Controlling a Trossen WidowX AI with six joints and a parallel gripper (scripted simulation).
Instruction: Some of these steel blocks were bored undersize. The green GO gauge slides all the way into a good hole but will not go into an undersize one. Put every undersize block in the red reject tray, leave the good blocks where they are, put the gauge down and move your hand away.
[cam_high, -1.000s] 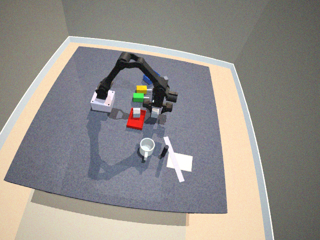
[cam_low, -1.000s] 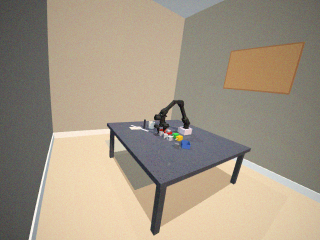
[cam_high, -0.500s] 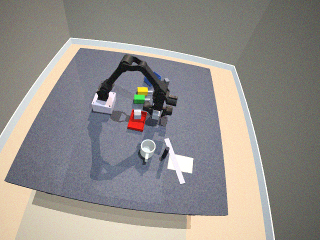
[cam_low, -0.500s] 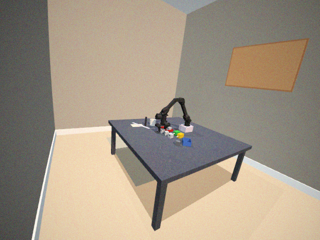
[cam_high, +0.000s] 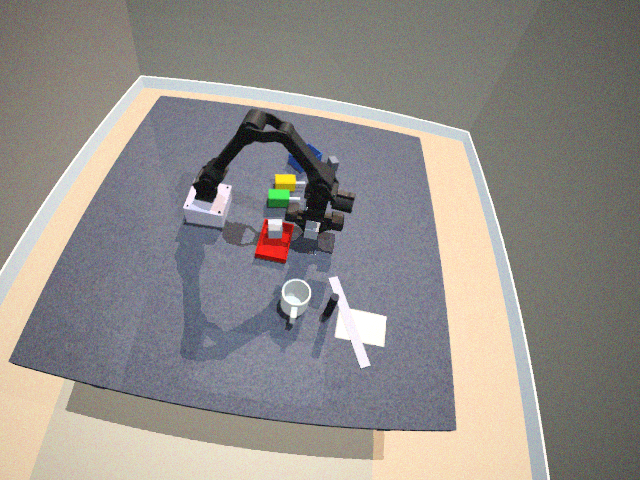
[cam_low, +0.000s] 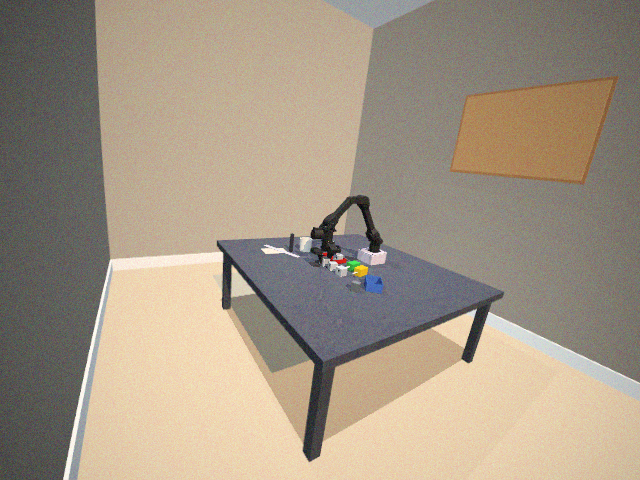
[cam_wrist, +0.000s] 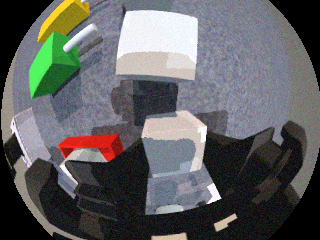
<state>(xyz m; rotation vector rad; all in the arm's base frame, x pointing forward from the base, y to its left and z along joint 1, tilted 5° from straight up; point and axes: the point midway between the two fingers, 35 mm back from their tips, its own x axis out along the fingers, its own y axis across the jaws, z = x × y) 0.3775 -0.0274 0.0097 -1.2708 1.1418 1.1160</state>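
Four pale blocks (cam_high: 275, 230) (cam_low: 341, 271) (cam_wrist: 157, 40); two gauges (cam_high: 278, 198) (cam_low: 360, 271) (cam_wrist: 50, 75); one red tray (cam_high: 271, 252) (cam_low: 339, 261) (cam_wrist: 90, 141).

A dark blue-grey table (cam_high: 155, 289) (cam_low: 403, 310) carries the red tray (cam_high: 271, 256), green gauge (cam_high: 278, 198) (cam_low: 353, 265) (cam_wrist: 52, 70), yellow gauge (cam_high: 284, 182) (cam_low: 360, 270) (cam_wrist: 65, 19), steel blocks, blue bin (cam_low: 373, 284), mug (cam_high: 295, 299) (cam_low: 305, 244) (pale, handled), black cylinder (cam_high: 330, 305) (cam_low: 291, 242) and white paper (cam_high: 372, 329)

Green gauge (cam_high: 278, 198) (cam_low: 353, 266) (cam_wrist: 52, 70), red tray (cam_high: 271, 253) (cam_low: 338, 260) (cam_wrist: 92, 140), yellow block-shaped handle (cam_high: 285, 182) (cam_low: 360, 270) (cam_wrist: 62, 20), speckled slate-blue tabletop (cam_high: 155, 289) (cam_low: 330, 320)
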